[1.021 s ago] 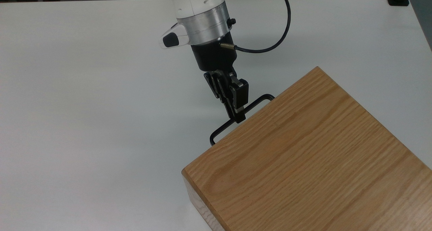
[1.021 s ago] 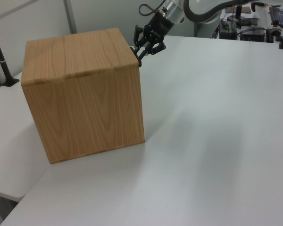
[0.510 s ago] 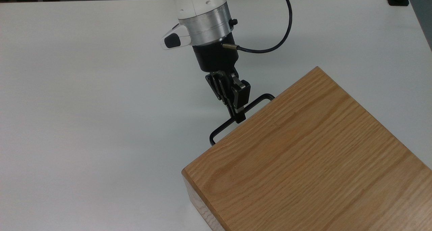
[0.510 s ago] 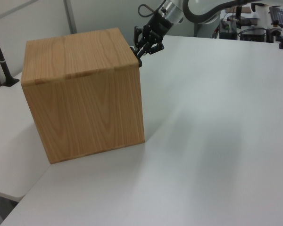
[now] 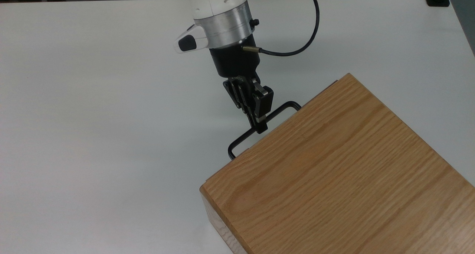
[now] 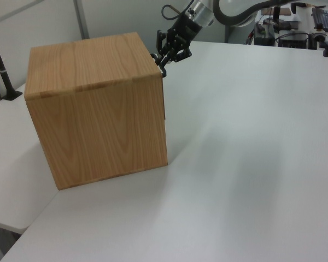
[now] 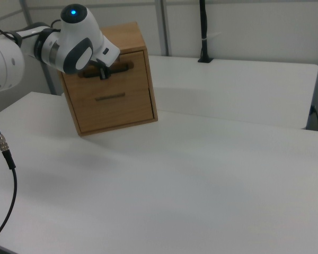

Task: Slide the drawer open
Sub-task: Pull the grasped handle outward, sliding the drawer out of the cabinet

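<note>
Pulling has started: against the frame from half a second ago, the handle (image 5: 259, 129) sits a touch further up-left in the top view, and the gripper (image 5: 261, 126) has moved with it. A thin sliver of the drawer (image 5: 330, 85) front now peeks past the box (image 5: 334, 172) edge near the upper right corner of the lid. So we judge the drawer is just cracked open, with nearly all the slide still to go.

Fingers: we see them closed down narrow on the black bar, about mid-span, clamped on the bar with no gap visible around it. Nothing else is touched; the fingertips sit just clear of the box's top edge.

In the right view the gripper (image 7: 102, 71) is at the upper drawer (image 7: 116, 66), upper left of frame, with a second handle lower on the front untouched. In the left view the gripper (image 6: 163, 58) hangs at the box's far top corner, top centre of frame, and the front face is hidden.

The table (image 5: 92, 116) is white and bare around the box. The next move looks like a straight pull along the rail axis, away from the box.
</note>
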Robot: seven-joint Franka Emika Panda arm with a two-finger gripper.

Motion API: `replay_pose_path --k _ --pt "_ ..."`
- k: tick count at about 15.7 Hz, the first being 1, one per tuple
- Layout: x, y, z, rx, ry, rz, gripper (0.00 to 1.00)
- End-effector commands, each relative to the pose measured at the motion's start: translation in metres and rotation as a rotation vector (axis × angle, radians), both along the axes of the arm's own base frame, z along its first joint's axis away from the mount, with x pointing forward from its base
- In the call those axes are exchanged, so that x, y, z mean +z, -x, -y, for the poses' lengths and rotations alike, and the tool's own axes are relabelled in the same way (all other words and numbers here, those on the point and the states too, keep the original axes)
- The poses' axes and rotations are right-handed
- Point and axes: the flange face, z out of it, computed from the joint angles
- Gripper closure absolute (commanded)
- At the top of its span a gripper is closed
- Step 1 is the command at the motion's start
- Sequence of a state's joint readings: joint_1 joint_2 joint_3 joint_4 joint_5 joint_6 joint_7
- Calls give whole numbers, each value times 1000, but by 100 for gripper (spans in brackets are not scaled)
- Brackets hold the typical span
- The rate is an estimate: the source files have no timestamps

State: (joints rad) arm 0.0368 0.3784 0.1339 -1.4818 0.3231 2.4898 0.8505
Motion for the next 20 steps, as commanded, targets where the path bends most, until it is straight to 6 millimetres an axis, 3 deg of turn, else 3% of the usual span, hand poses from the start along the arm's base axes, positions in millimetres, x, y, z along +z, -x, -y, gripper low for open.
replay_pose_path --k 1,10,20 --pt "6 17 35 29 62 -42 91" --pt "17 35 90 78 107 -142 91" --pt "10 52 128 163 145 -231 91"
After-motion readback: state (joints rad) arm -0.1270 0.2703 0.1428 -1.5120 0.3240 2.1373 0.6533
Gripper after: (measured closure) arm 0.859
